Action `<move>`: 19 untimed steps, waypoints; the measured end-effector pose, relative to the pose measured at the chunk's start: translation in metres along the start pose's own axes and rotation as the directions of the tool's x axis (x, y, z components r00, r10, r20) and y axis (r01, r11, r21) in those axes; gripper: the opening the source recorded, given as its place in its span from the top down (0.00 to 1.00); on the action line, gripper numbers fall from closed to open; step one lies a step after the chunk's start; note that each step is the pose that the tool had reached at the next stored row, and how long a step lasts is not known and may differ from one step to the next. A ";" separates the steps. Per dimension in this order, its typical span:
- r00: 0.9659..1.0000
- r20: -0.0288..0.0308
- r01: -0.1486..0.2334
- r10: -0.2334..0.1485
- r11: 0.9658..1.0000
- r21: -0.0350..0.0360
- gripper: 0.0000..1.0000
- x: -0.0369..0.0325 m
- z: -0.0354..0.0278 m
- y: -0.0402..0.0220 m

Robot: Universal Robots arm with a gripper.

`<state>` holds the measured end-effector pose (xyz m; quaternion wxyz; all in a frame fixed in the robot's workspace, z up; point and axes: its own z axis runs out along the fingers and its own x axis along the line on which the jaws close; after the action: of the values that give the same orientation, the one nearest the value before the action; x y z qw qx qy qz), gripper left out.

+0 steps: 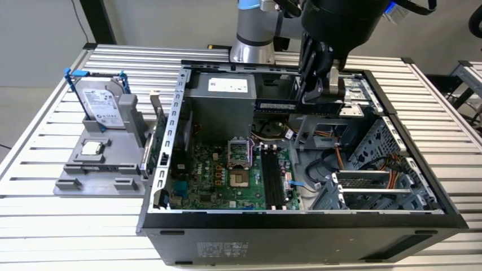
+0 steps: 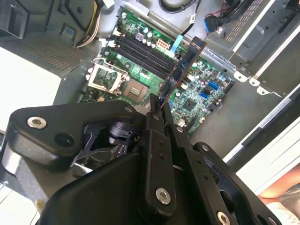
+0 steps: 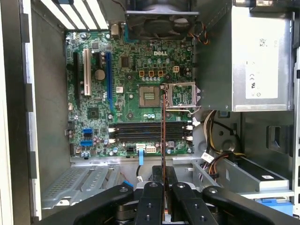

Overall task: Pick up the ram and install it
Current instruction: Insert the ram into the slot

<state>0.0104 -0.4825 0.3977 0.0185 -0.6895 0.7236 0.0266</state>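
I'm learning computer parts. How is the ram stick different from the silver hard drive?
The ram is a thin dark stick; the hard drive is a wider silver box with blue rails. The ram is held in the pincer over the open case; the hard drive stands upright in a grey holder outside it. Neither is fitted inside.

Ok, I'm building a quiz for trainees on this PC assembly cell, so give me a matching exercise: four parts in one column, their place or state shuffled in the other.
Parts
1. ram
2. hard drive
3. memory slots
4. processor socket

Place or state
A. long black rows, empty
B. upright in the grey stand outside the case
C. metal frame swung open
D. held in the gripper above the motherboard

Pairs: 1-D, 2-B, 3-A, 4-C
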 end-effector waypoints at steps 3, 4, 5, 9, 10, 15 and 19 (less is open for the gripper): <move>1.000 0.000 0.000 0.000 1.000 0.000 1.00 -0.0002 0.0000 0.0000; 1.000 0.000 -0.005 0.005 1.000 0.000 1.00 -0.0002 0.0000 0.0000; 1.000 0.000 -0.017 0.017 1.000 0.001 1.00 -0.0001 0.0000 0.0000; 0.998 0.000 -0.070 0.070 0.998 0.005 1.00 -0.0001 0.0001 0.0000; 0.997 0.000 -0.081 0.081 0.997 0.005 1.00 -0.0001 0.0001 0.0000; 0.991 0.001 -0.136 0.136 0.991 0.009 1.00 -0.0002 0.0003 0.0000; 0.985 0.001 -0.174 0.174 0.985 0.011 1.00 -0.0001 0.0005 0.0000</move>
<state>0.0104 -0.4824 0.3972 0.0201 -0.6236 0.7811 0.0242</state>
